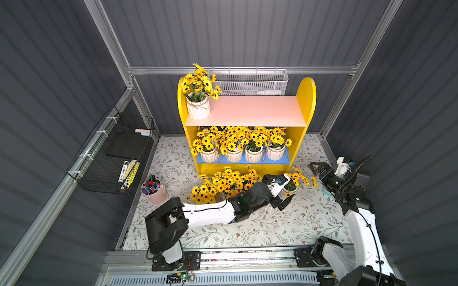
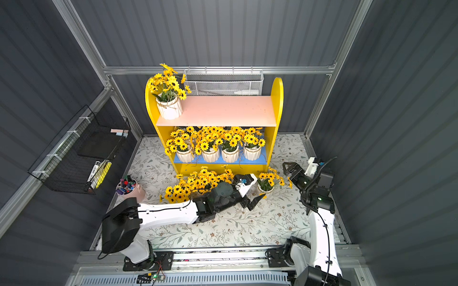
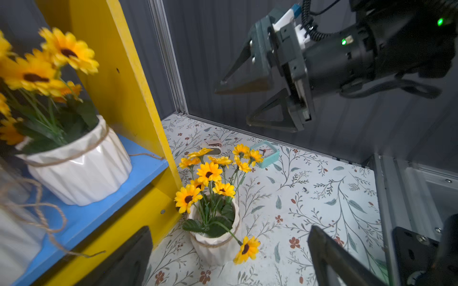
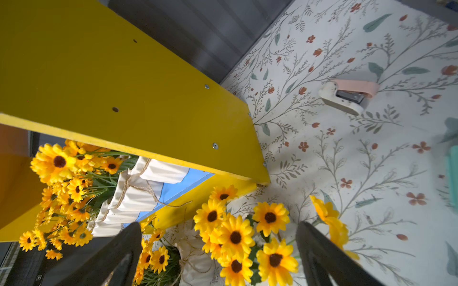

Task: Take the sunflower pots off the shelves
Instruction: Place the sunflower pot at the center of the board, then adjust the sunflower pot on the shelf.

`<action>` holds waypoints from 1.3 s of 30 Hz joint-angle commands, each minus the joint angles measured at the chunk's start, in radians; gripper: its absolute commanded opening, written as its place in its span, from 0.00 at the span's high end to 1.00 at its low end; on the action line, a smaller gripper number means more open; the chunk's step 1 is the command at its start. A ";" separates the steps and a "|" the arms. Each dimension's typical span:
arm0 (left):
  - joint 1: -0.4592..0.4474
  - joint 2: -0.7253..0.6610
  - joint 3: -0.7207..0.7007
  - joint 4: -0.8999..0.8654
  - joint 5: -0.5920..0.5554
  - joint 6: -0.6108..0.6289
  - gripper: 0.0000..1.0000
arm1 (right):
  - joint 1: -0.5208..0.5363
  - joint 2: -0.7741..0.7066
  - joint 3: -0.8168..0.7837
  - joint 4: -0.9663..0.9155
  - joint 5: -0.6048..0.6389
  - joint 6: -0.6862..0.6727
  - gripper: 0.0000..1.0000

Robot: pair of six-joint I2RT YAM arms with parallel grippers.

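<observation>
Left gripper (image 3: 229, 231): jaws stand wide apart and we see nothing held or touched. A small white ribbed ceramic pot of yellow artificial sunflowers (image 3: 215, 245) stands upright on the floral-print floor mat (image 3: 322, 198). It is just ahead of the fingertips, on the line between the two black fingers (image 3: 128, 255), and clear of both.

The yellow wooden two-tier shelf unit (image 1: 306, 99) rises close beyond this gripper, and the pot ahead of the gripper stands just beside the foot of the unit's side panel. On the blue lower board (image 1: 285, 161) we count four more such pots (image 1: 254, 154) in a row. On the pale pink upper board (image 1: 247, 109) a single pot (image 1: 198, 110) stands at the end farthest from the right gripper (image 1: 312, 168).

Behind the left gripper, alongside its wrist, a heap of sunflowers (image 1: 223, 184) lies on the mat. Any pots under it are hidden, so we cannot count them.

Right gripper: jaws wide apart, empty, raised off the mat beside the unit's side panel. In its wrist view the blooms of the pot on the mat lie ahead of its fingertips without touching them. That pot sits between the two grippers, nearer the left one.
</observation>
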 commanded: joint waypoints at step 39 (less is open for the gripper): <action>0.706 0.088 1.257 -1.452 -0.151 -0.169 0.01 | 0.109 -0.037 0.105 -0.037 -0.043 -0.031 0.01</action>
